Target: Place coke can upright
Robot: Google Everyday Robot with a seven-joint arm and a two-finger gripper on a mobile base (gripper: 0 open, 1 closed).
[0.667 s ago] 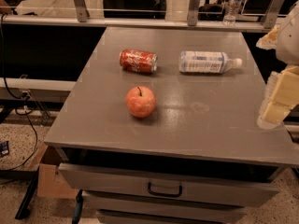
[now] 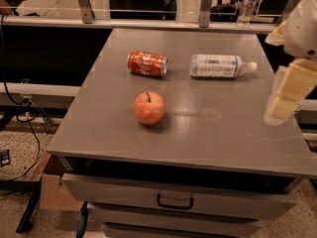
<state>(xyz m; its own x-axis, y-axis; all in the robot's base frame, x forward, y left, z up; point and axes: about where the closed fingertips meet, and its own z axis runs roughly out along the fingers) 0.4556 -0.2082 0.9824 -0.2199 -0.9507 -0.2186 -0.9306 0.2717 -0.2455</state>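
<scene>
Change: the gripper (image 2: 289, 92) has edged slightly left and up at the right edge of view; the can, apple and bottle lie where they did.
Coke can (image 2: 147, 64): red aluminium cylinder with white script, glossy, lying on its side on the far middle of the table, its silver end towards the right.
Table (image 2: 218, 138): flat grey top, smooth and matt with a faint sheen, on a cabinet.
Apple (image 2: 149, 108): round, red-orange, mottled skin, dark stem up; nearer the front than the can, apart from it.
Water bottle (image 2: 222, 66): clear ribbed plastic with a pale label and white cap, on its side just right of the can, not touching.
Drawer (image 2: 174, 201): grey front with a dark loop handle, under the tabletop.
Gripper: cream blocky parts below a white rounded housing, over the table's right edge, well apart from the can; it is fully open; it holds nothing that shows.
</scene>
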